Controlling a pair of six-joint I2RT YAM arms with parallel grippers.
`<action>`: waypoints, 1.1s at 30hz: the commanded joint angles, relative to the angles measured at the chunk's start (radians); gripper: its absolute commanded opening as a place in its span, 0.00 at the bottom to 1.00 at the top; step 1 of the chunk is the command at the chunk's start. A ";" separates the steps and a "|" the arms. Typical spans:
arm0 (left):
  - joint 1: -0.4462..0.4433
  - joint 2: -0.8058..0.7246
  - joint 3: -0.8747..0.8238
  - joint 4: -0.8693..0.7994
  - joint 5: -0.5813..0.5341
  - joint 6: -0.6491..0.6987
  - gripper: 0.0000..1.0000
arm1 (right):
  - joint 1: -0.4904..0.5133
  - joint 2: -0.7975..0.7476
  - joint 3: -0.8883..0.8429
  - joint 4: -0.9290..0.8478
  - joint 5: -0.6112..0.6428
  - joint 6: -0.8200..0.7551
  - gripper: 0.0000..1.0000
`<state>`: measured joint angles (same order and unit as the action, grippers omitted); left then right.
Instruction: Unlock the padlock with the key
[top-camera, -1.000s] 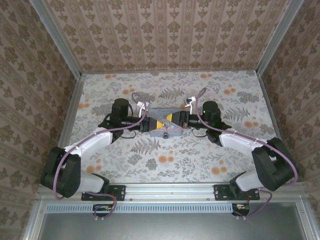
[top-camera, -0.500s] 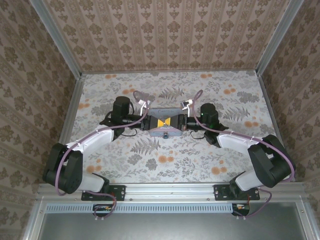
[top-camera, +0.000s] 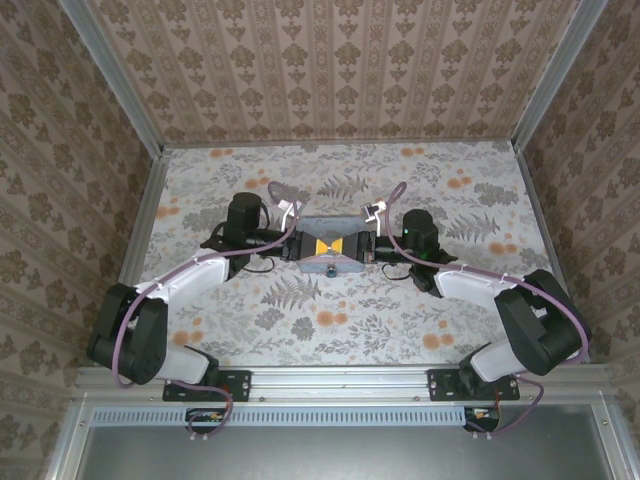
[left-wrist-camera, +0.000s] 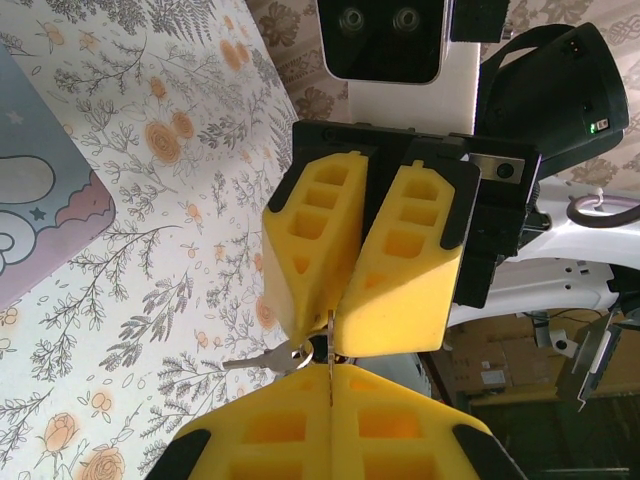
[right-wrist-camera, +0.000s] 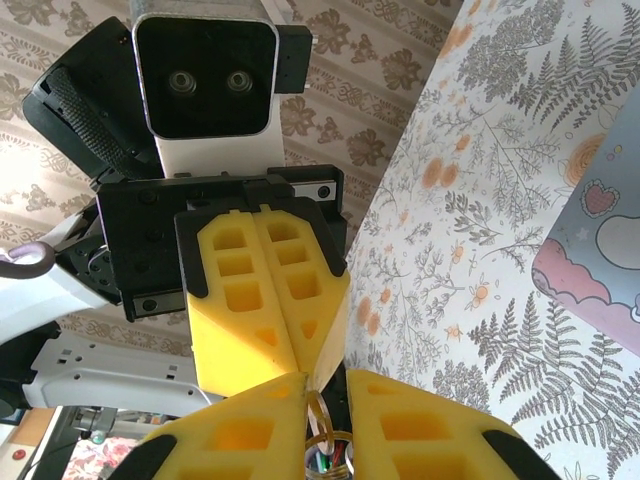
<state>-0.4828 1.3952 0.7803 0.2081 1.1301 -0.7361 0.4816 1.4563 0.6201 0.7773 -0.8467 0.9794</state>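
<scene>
1. From above: shows the right gripper (top-camera: 346, 246) drawn in from the wider stance of a second ago, now meeting the left gripper (top-camera: 312, 246) tip to tip. Places both over the pale blue tin (top-camera: 330, 266), near the middle of the worktop (top-camera: 400, 310) and slightly toward its far edge. Also shows the right jaws narrowing over that second. Reads as both arms converging on one small item, with the unlocking itself not yet done.

2. From the left wrist: finds the left claw clamped fully shut on a thin metal strip (left-wrist-camera: 330, 365) seen edge-on; cannot tell whether key blade or lock part. Faces the right claw's yellow fingers (left-wrist-camera: 300, 250), angled in a V with tips almost together. Places a silver key (left-wrist-camera: 252, 359) dangling from a key ring (left-wrist-camera: 296, 350) just left of the meeting tips, above the flowered worktop. Catches no padlock at the ring.

3. From the right wrist: looks along the right claw's own fingers, nearly closed with a slim gap; cannot tell whether anything is truly gripped. Sets the ring in that gap, away from the padlock on the tin's front edge. Leaves the shackle too small to make out, open or closed.
</scene>
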 joint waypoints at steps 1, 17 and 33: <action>0.006 0.014 0.030 0.002 0.023 0.032 0.00 | 0.003 0.002 -0.012 0.043 -0.033 0.013 0.15; 0.005 0.034 0.038 0.005 0.020 0.033 0.00 | 0.012 0.043 0.000 0.092 -0.043 0.044 0.23; 0.048 0.007 0.009 0.056 -0.043 -0.019 0.28 | 0.005 0.038 -0.041 0.098 0.006 0.049 0.00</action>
<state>-0.4713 1.4250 0.7910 0.2131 1.1233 -0.7330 0.4881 1.5066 0.6060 0.8616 -0.8623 1.0317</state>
